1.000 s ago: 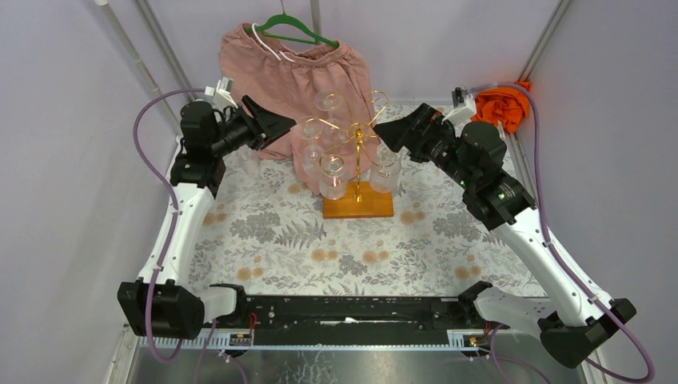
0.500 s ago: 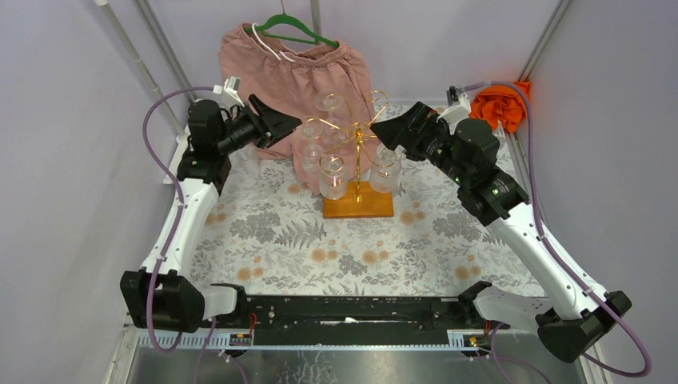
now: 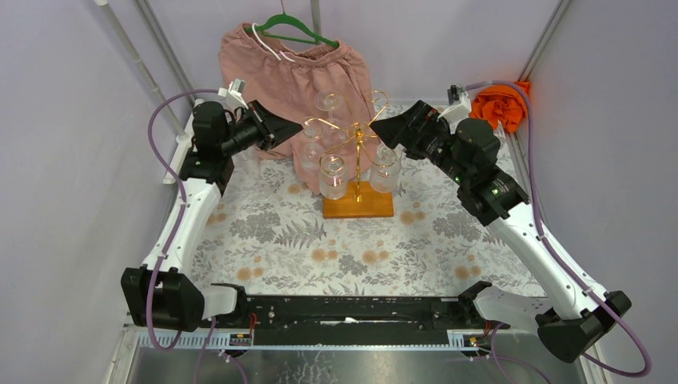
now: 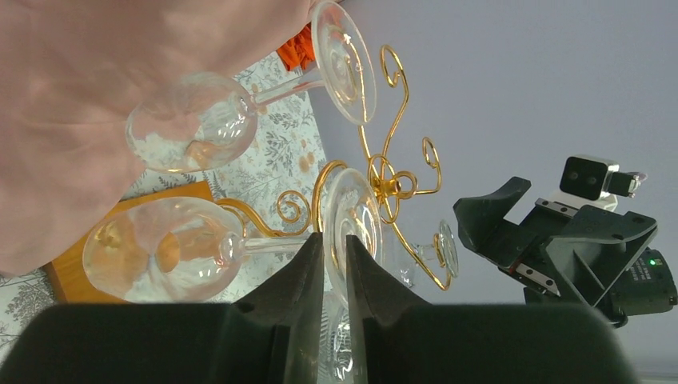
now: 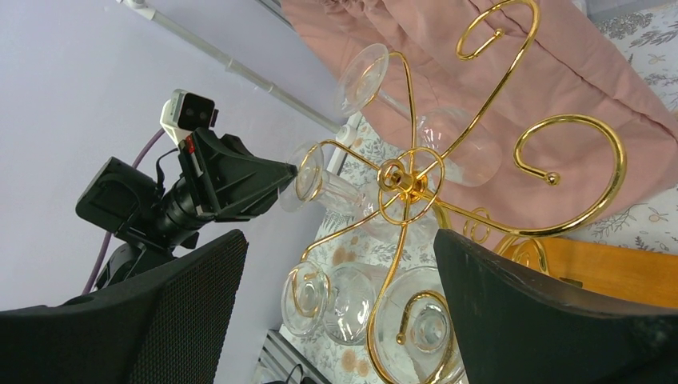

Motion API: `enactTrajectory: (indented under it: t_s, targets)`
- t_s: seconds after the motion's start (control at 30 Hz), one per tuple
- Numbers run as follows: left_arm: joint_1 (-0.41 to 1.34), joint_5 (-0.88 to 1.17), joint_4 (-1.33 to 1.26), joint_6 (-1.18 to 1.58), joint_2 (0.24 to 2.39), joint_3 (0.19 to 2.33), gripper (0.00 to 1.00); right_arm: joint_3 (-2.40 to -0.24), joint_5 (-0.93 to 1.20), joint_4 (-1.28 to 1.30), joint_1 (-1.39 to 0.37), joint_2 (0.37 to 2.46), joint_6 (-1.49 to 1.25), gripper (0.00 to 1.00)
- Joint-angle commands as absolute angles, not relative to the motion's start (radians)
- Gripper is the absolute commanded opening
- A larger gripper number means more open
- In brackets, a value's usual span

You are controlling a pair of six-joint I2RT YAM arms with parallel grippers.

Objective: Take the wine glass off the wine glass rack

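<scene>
My left hand [image 4: 333, 240] (fingers [image 4: 296, 296] a slit apart) sits at the foot of a wine glass [image 4: 152, 256] hung on the wine glass rack [image 3: 358, 204] in the middle of the bench. My right hand [image 5: 340, 236] gapes wide.

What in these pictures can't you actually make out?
Left wrist view: whether the left gripper pinches the wine glass; its nearly closed fingers cover the contact spot.
Right wrist view: most of the wooden base, blocked by the right gripper and cut off by the picture's edge.
</scene>
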State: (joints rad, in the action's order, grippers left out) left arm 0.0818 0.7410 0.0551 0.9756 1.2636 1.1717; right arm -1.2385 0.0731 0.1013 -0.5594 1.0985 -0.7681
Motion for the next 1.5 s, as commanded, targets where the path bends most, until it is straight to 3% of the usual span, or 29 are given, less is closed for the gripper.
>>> enactTrajectory:
  t_s: [0.0, 0.2, 0.43, 0.73, 1.0, 1.47]
  targets:
    - [0.09, 0.764, 0.003, 0.983, 1.264, 1.153, 0.21, -1.234, 0.086, 0.055, -0.563, 1.094, -0.777, 0.96]
    - [0.09, 0.767, 0.003, 0.989, 1.267, 1.142, 0.16, -1.232, 0.088, 0.049, -0.564, 1.094, -0.78, 0.96]
    - [0.089, 0.762, 0.043, 1.008, 1.281, 1.187, 0.0, -1.229, 0.096, 0.045, -0.564, 1.098, -0.782, 0.96]
    - [0.074, 0.754, 0.079, 1.044, 1.307, 1.223, 0.0, -1.231, 0.1, 0.041, -0.564, 1.107, -0.783, 0.96]
    - [0.052, 0.807, -0.136, 1.258, 1.314, 1.133, 0.0, -1.239, 0.11, 0.041, -0.564, 1.119, -0.783, 0.97]
    - [0.017, 0.828, -0.268, 1.421, 1.333, 1.126, 0.0, -1.245, 0.126, 0.036, -0.563, 1.138, -0.787, 0.97]
